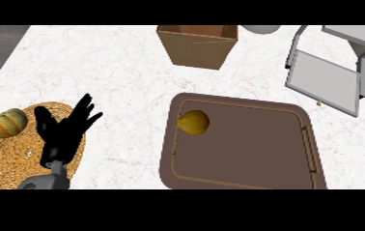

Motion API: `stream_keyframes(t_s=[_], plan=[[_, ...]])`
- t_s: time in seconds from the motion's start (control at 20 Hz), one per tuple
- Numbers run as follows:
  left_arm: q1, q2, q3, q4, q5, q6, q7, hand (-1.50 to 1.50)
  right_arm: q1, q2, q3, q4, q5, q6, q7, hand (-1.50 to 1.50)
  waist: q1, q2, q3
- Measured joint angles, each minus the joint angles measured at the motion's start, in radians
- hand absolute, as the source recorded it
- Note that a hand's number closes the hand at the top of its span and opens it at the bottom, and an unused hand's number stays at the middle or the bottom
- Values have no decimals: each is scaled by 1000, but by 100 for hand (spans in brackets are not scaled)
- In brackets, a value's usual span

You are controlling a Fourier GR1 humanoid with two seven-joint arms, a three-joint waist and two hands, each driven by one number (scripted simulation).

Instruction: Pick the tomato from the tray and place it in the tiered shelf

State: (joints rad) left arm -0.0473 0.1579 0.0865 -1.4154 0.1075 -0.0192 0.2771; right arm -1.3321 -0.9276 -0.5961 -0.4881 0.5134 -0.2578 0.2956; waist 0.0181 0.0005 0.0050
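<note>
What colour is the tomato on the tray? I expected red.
Yellowish, not red: the tomato sits on the brown tray, seen in the head view.

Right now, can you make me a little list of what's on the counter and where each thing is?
tray: brown tray, near the front, right of middle
tomato: yellowish tomato, at the tray's upper left corner
tiered shelf: grey tiered shelf, back right
box: brown open box, at the back
mat: woven mat, front left, with a squash on it
left hand: left hand, open, over the mat
right hand: not showing
</note>
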Motion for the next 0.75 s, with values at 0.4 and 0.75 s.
stream_keyframes(t_s=[0.4,0.75], plan=[[7,5,15,3,0,4,1,0,90,-141,-98,-10,-58,-66,17,-150,-15,-5,1],[7,9,24,-1,2,6,16,0,215,-277,-192,-12,-168,77,1,-150,-22,-7,0]])
